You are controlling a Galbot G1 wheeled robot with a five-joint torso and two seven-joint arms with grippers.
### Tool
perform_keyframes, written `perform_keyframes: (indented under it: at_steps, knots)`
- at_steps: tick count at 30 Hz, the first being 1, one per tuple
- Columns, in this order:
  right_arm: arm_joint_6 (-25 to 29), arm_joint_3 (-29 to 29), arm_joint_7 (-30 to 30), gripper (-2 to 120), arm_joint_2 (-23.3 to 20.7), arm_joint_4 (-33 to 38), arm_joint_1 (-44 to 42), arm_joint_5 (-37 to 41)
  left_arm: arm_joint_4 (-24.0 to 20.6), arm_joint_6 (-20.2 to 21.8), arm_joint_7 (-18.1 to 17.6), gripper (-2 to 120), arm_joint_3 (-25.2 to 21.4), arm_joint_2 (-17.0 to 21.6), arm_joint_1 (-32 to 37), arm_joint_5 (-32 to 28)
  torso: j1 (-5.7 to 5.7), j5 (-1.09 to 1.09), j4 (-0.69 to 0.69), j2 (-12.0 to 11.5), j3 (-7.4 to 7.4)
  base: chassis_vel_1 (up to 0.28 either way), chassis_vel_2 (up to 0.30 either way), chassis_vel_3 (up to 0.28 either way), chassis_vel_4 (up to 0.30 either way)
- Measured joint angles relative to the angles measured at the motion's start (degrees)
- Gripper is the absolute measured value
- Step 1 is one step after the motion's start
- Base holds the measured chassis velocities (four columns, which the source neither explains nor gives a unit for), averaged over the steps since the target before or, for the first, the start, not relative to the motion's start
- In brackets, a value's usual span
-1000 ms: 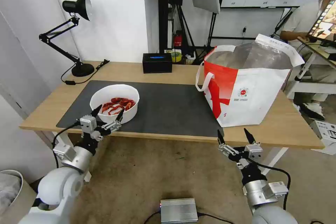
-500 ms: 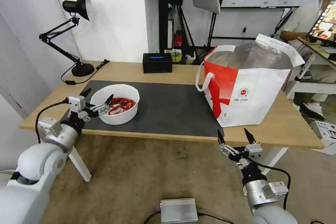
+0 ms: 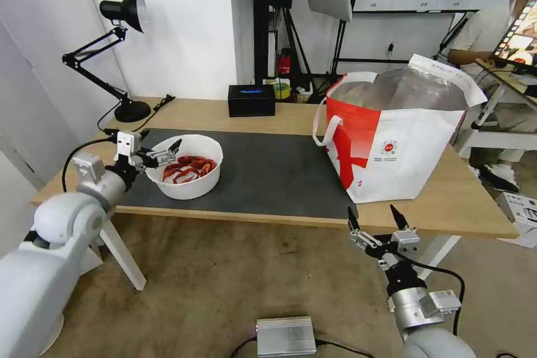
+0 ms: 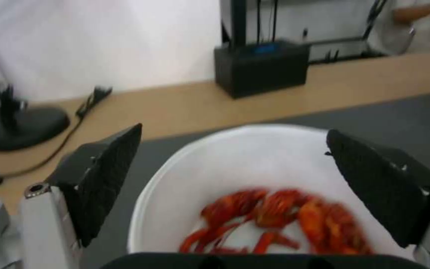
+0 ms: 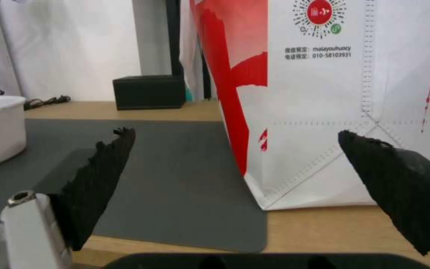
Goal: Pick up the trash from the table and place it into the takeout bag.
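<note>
Hovering claw: left gripper (image 3: 159, 147) sits left of centre in the head view, fingers spread wide apart, holding nothing, right at the left rim of the white bowl (image 3: 184, 165)
Left wrist look: both black fingertips (image 4: 106, 175) frame the bowl's far rim with a gap on each side, so no contact that I can make out
Bowl contents: red shells (image 3: 189, 167) piled in the bottom, lower middle of the wrist picture too
Bowl spot: on the dark grey mat (image 3: 268, 170), left part of it, near the front edge of the table (image 3: 291, 117)
Other claw: right gripper (image 3: 376, 221) hangs low in the lower right of the head view, below and in front of the table edge, fingers also apart and empty
Right wrist look: its fingers bracket the lower corner of the takeout bag (image 3: 397, 140), well short of touching it
Bag: standing upright at the right of the frame, partly on the mat's right end and partly on bare wood, top open with the silver lining showing, red panel on its left side, white strap handle (image 3: 326, 127) drooping toward the mat
Bowl vs bag: well apart, a long stretch of mat between them
Background stuff: black box (image 3: 251, 100) at the back edge of the table, upper middle; black desk lamp (image 3: 114, 56) in the upper left with its base on the wood
</note>
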Motion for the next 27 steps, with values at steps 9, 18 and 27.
perform_keyframes:
  at_steps: [9, 18, 27]
  knots:
    - [0.00, 0.00, 0.00, 100, 0.00, 0.00, 0.00, 0.01, 7.41, 2.95, 4.06, 100, 3.48, 4.30, -4.27, -2.18, 0.00, -0.01, 0.01, 0.00, 0.00, 0.000, 0.000, 0.000, 0.000]
    - [0.00, 0.00, 0.00, 100, 0.00, 0.00, 0.00, 0.02, 10.61, 4.72, 8.07, 100, 7.80, 7.29, -8.91, -2.07, 0.00, -0.01, 0.01, 0.00, 0.00, 0.000, 0.000, 0.000, 0.000]
    - [0.00, 0.00, -0.01, 100, 0.00, 0.00, 0.00, 0.01, 13.47, 5.89, 8.93, 100, 10.96, 9.71, -12.04, -4.76, 0.00, 0.00, 0.00, 0.00, -0.01, 0.000, 0.000, 0.000, 0.000]
